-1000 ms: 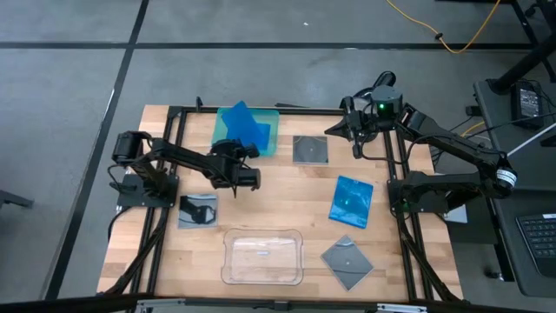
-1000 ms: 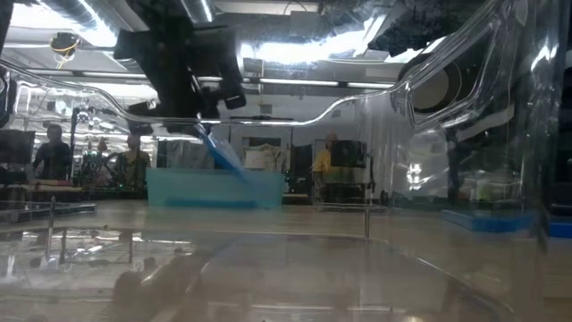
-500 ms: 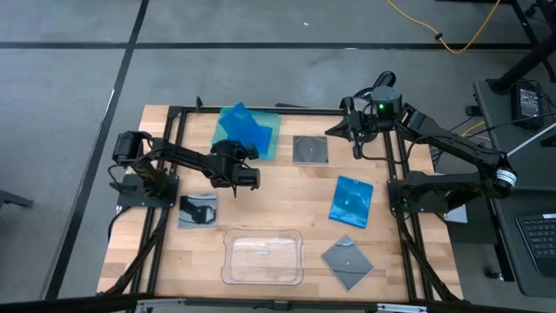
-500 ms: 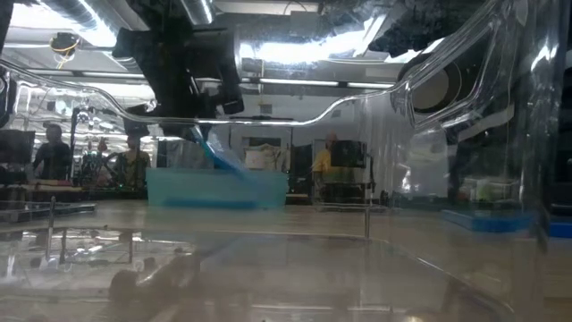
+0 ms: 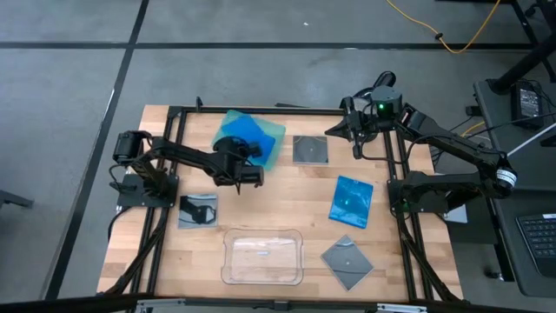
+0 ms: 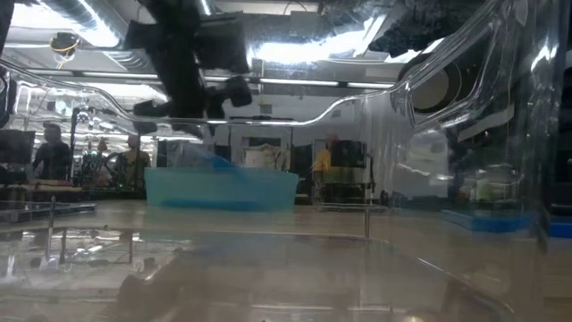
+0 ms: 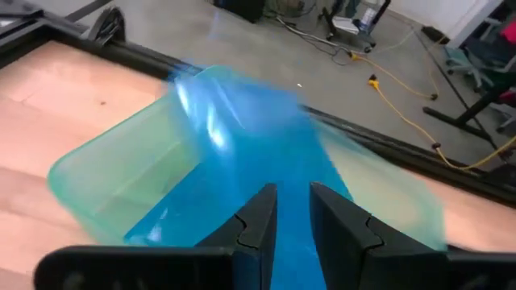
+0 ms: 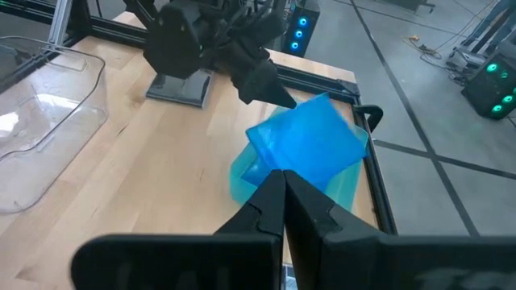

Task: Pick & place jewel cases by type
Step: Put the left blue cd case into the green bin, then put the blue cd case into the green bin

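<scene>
1. Across the middle of the high view lies the wooden table (image 5: pixel 287 209), framed by dark rails.
2. At the frame's right the right arm waits, folded along the table's right edge; the right gripper (image 8: pixel 284 187) points toward the green tray, its fingers pressed together with nothing between them.
3. Left of centre the left arm reaches from the table's left edge toward the upper middle; the left gripper (image 5: pixel 252 149) sits at the green tray's near edge, its jaws narrow and clamped on a blue case (image 5: pixel 248 132).
4. At lower centre a clear tray (image 5: pixel 262 256) lies on the wood.
5. At upper centre the green tray (image 5: pixel 274 149) rests against the far rail; the held blue case lies tilted over it, one corner past its rim. In the left wrist view this case (image 7: pixel 242 145) slants down between the fingers into the tray (image 7: pixel 121 181). How many blue cases are stacked there I cannot tell.
6. Right of centre a second blue case (image 5: pixel 352 201) lies flat on the wood, well apart from the trays.
7. Three dark grey cases lie flat: one (image 5: pixel 310 149) just right of the green tray, one (image 5: pixel 347 262) at lower right beside the clear tray, one (image 5: pixel 199 210) at left under the left arm.
</scene>
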